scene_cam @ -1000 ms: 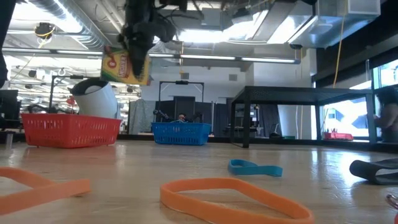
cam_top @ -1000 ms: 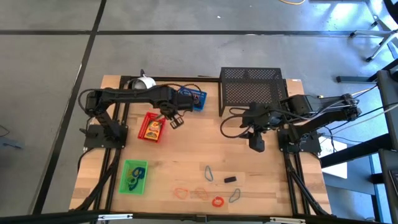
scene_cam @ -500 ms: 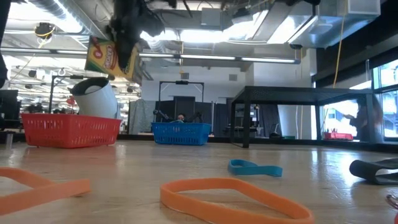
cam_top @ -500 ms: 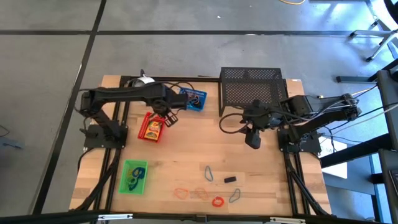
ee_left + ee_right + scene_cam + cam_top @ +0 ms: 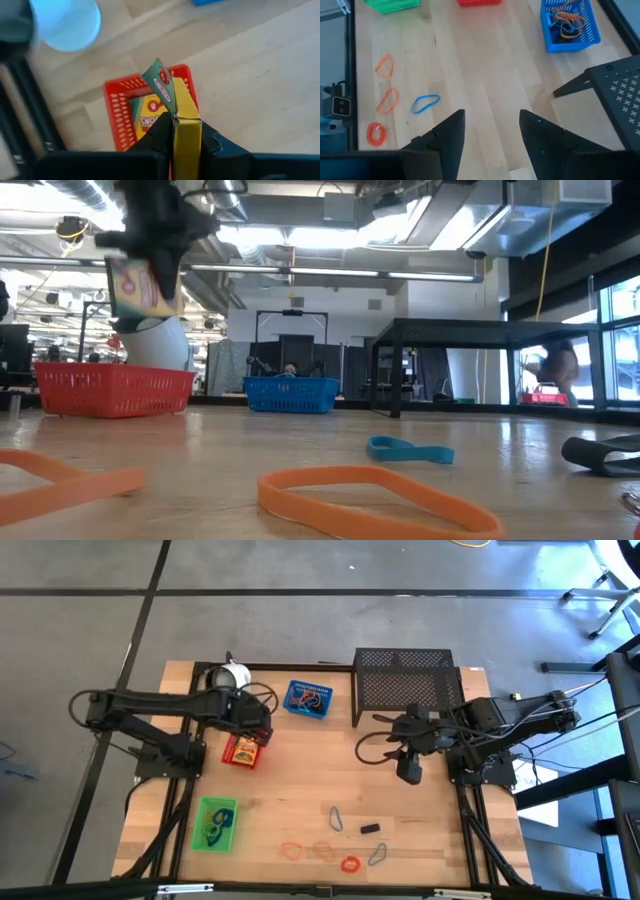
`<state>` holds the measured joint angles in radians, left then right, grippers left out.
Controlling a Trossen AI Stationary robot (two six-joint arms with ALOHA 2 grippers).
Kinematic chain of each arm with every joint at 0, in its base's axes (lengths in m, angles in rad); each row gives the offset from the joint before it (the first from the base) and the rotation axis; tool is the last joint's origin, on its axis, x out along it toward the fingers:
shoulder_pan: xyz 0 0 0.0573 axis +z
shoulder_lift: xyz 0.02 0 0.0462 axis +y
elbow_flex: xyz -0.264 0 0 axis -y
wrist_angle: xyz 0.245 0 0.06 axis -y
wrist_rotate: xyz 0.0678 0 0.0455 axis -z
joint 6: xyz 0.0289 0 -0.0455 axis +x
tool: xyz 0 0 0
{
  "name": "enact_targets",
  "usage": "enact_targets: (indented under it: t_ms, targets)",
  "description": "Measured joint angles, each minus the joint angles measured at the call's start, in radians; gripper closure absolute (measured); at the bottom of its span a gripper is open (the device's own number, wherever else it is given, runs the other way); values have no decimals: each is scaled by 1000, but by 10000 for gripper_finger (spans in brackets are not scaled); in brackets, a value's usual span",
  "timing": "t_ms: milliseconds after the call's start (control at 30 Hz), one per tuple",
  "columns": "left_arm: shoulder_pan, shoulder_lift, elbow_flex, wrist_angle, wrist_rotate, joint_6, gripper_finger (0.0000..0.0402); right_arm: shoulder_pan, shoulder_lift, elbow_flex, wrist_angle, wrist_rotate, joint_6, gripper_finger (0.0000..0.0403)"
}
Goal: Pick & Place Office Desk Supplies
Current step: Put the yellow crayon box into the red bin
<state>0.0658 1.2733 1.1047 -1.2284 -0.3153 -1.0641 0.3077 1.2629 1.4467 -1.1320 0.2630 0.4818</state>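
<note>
My left gripper (image 5: 254, 729) is shut on a small yellow box (image 5: 186, 137) and hangs over the red tray (image 5: 240, 753) at the table's left. The low view shows the box (image 5: 140, 284) tilted, well above the tray (image 5: 112, 390). A second yellow box (image 5: 145, 112) lies inside the tray (image 5: 113, 112). My right gripper (image 5: 410, 768) hovers open in front of the black mesh rack (image 5: 405, 686), with nothing between its fingers (image 5: 449, 135). Coloured bands (image 5: 335, 818) and a small black clip (image 5: 370, 828) lie on the wood near the front edge. My left gripper pinches the yellow box by its two broad faces (image 5: 189, 131), one finger (image 5: 159, 134) on each side, at the box's upper end. The fingers point steeply down. The box hangs below them, lifted clear above the red tray, its open flap (image 5: 160, 82) at the lower end.
A blue tray (image 5: 307, 698) with bands stands at the back, a white cup (image 5: 230, 673) at the back left, a green tray (image 5: 215, 823) at the front left. Bare wood lies between the trays and the bands (image 5: 425, 103).
My left gripper has carried the yellow box toward the table's left edge and a little down, from beside the red tray to over it. The wrist has rolled, so the box has turned about and tilts differently. The gripper stays shut on it.
</note>
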Motion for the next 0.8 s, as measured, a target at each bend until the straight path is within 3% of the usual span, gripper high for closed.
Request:
enact_targets:
  t_ms: [267,800]
  targets:
    - [-32,14,-180,104,27,-119,365,0,0,0,1,2,-49,213]
    - [-24,20,-308,195,-27,-241,367,0,2,-1,1,7,-46,213]
